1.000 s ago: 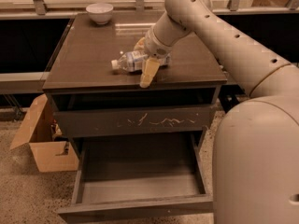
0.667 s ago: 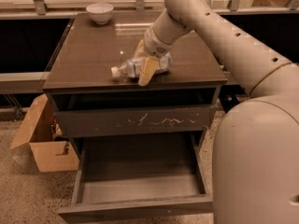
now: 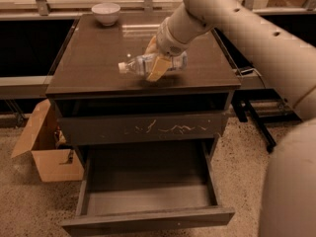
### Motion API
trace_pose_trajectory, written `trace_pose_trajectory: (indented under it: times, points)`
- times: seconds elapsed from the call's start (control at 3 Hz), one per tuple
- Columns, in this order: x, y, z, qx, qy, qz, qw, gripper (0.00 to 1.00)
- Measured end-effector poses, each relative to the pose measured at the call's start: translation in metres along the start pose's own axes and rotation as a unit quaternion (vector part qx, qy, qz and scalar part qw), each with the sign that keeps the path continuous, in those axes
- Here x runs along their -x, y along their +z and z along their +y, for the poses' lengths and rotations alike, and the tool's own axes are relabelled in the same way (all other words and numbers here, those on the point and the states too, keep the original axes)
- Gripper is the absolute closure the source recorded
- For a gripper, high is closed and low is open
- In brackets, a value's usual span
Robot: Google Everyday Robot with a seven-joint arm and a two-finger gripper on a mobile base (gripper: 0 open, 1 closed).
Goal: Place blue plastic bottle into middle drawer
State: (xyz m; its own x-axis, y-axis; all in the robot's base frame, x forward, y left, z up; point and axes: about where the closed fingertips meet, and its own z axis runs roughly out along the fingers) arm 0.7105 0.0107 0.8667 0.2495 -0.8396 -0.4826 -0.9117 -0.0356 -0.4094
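Gripper point(image 3: 155, 62): located over cabinet top point(image 3: 94, 58), right of centre, near front edge; arm point(image 3: 247, 28) is brought in from upper right. Tan fingers point(image 3: 159, 68) are closed across the blue plastic bottle point(image 3: 134, 64), one in front, one behind; bottle is clamped approx. mid-body.

Blue plastic bottle: held on its side, white cap point(image 3: 121, 67) pointed left and set slightly lower than base end. Whether it touches the top or is just clear of it cannot be told.

Middle drawer point(image 3: 148, 199): pulled out at bottom of cabinet, plain front panel nearest camera, grey floor exposed; well below bottle.

Scratched drawer front point(image 3: 148, 128): shut, directly above open drawer; dark recess point(image 3: 143, 104) is seen betw. it and top.

White bowl point(image 3: 105, 13): set at back-left corner of top, well apart from bottle.

Cardboard box point(image 3: 47, 152): placed on speckled floor point(image 3: 24, 206), left of cabinet, flap open.
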Motion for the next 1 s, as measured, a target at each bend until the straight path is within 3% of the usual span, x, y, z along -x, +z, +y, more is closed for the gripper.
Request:
trace_pose_trajectory:
  times: [0.33, 0.67, 1.0]
  points:
    - [0.033, -0.032, 0.013, -0.037, -0.016, -0.012, 0.9991, 1.00]
    - [0.043, -0.034, 0.040, -0.022, 0.018, -0.052, 0.9983, 1.00]
    - [0.043, -0.034, 0.040, -0.022, 0.018, -0.052, 0.9983, 1.00]
